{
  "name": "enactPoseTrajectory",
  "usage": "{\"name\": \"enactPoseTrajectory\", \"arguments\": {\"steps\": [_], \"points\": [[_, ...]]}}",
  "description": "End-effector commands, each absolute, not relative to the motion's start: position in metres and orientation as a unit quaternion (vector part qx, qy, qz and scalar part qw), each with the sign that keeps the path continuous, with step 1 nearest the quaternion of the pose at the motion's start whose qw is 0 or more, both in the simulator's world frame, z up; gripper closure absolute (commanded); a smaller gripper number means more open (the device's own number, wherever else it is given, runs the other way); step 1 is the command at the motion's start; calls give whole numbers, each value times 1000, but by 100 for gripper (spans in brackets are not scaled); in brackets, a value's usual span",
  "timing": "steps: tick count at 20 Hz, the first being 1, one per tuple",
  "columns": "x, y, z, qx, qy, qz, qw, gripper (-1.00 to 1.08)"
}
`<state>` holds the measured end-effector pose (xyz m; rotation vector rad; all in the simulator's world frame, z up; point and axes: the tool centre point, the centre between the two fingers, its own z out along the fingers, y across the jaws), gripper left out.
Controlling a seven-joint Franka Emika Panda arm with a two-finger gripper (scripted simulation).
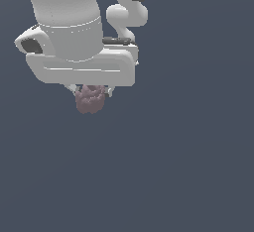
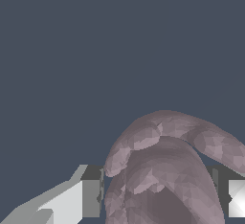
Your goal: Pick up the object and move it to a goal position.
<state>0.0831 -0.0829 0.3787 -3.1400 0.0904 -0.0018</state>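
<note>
While the big white arm point(image 1: 69, 23) fills the upper part of the exterior view, the gripper point(image 1: 92, 93) sits under its wide white hand piece. Everything around is plain dark blue-grey, with nothing else to see.

The gripper is wide open, with a big gap, and that gap is filled by the object point(image 1: 91, 99). In the wrist view the pink-brown lump point(image 2: 162, 170) sits right between the two fingers point(image 2: 91, 196), one on each side. It looks like it touches both of them, so I think it is being held tight. The fingers are mostly hidden in the exterior view, so I am not fully sure how hard they press. The lump pokes out just past the fingertips and is much thinner than the white hand piece above it.

My guess is that the picking-up part is done and the carrying part is going on. No goal spot shows in either view. The next move needs a slow, steady carry, with the fingers kept pressed so the bumpy lump does not slip out.

No words, labels or brand names can be seen anywhere.
</note>
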Motion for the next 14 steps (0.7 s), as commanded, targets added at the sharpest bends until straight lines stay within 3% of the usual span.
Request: {"name": "enactPoseTrajectory", "arguments": {"steps": [1, 14], "points": [[84, -89, 391, -1000, 28, 0, 0, 108], [87, -98, 412, -1000, 28, 0, 0, 108]]}}
